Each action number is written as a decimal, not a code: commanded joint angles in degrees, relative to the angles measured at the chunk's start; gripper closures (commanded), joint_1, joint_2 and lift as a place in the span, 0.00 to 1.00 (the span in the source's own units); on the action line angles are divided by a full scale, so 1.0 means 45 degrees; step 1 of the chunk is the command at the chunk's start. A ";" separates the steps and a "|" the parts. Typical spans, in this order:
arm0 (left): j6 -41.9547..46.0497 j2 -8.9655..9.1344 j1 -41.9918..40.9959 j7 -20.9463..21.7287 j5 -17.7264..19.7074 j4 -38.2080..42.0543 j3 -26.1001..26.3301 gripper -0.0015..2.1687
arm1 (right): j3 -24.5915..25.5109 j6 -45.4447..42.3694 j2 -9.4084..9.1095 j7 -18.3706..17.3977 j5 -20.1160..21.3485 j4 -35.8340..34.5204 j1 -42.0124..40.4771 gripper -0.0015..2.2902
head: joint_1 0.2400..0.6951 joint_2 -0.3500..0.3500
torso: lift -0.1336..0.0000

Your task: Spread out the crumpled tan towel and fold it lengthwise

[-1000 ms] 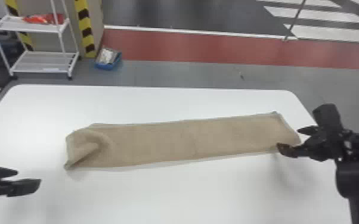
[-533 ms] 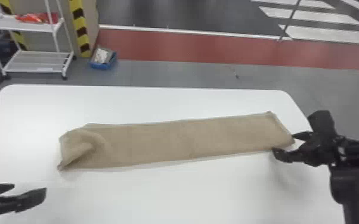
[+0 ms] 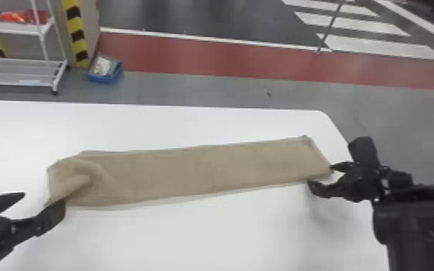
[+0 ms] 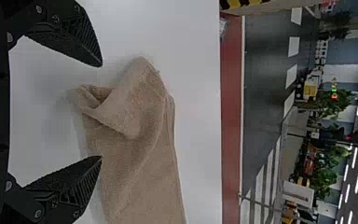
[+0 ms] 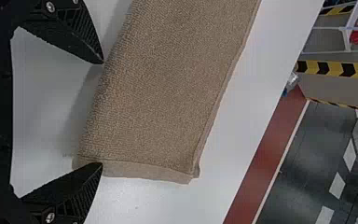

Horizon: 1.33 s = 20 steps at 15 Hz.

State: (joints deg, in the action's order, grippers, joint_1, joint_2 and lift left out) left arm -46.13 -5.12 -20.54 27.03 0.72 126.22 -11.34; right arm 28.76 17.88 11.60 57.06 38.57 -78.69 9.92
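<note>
The tan towel (image 3: 205, 169) lies as a long strip across the white table, its left end rumpled and turned over. At that end, my left gripper (image 3: 39, 201) is open, one finger by the near left corner. In the left wrist view, the left gripper (image 4: 101, 112) has its fingers wide apart beside the bunched towel end (image 4: 130, 107). My right gripper (image 3: 319, 175) stands open at the near right corner. In the right wrist view, the right gripper (image 5: 103, 113) has one fingertip against the corner of the towel (image 5: 158, 93).
The white table (image 3: 205, 234) has its far edge beyond the towel and its right edge under the right arm. On the floor behind stand a white shelf rack (image 3: 21, 68) and a blue bin (image 3: 105, 70).
My left gripper has moved right and away from the robot, up to the towel's rumpled end. The whole scene has shifted left in the head view. The right gripper stays by its corner.
</note>
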 commanded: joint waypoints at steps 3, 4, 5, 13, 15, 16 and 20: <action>0.0299 0.0182 -0.0436 -0.0693 -0.0161 -0.0061 0.0430 0.13 | 0.0015 0.0041 -0.0001 0.0014 0.0003 -0.0033 -0.0055 0.04 | 1.00 0.15 | 0.07; 0.0299 0.0201 -0.0534 -0.0713 -0.0161 -0.0061 0.0450 0.14 | 0.0015 0.0041 -0.0001 0.0014 0.0003 -0.0033 -0.0055 0.04 | 1.00 0.15 | 0.07; 0.0299 0.0201 -0.0592 -0.0733 -0.0141 -0.0080 0.0489 0.16 | 0.0015 0.0002 -0.0001 0.0014 -0.0017 -0.0033 -0.0055 0.04 | 1.00 0.15 | 0.07; 0.0963 0.0201 -0.0553 -0.1182 -0.0297 -0.0471 0.0802 0.25 | 0.0015 0.0041 -0.0001 0.0053 0.0003 -0.0033 -0.0075 0.04 | 1.00 0.13 | 0.07; 0.1041 0.0201 -0.0495 -0.1358 -0.0356 -0.0588 0.0802 0.25 | 0.0074 0.0041 -0.0001 0.0092 0.0003 -0.0033 -0.0075 0.04 | 1.00 0.13 | 0.07; 0.1080 0.0201 -0.0455 -0.1377 -0.0414 -0.0666 0.0802 0.25 | 0.0093 0.0041 -0.0001 0.0092 -0.0017 -0.0033 -0.0075 0.04 | 1.00 0.14 | 0.07; 0.1080 0.0201 -0.0416 -0.1416 -0.0532 -0.0822 0.0841 0.34 | 0.0093 0.0041 -0.0001 0.0112 -0.0017 -0.0033 -0.0075 0.04 | 1.00 0.14 | 0.07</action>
State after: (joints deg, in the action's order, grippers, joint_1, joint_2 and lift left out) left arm -41.26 -4.22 -22.46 20.65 -1.54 122.63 -7.57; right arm 29.18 18.07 11.60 57.50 38.51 -78.83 9.58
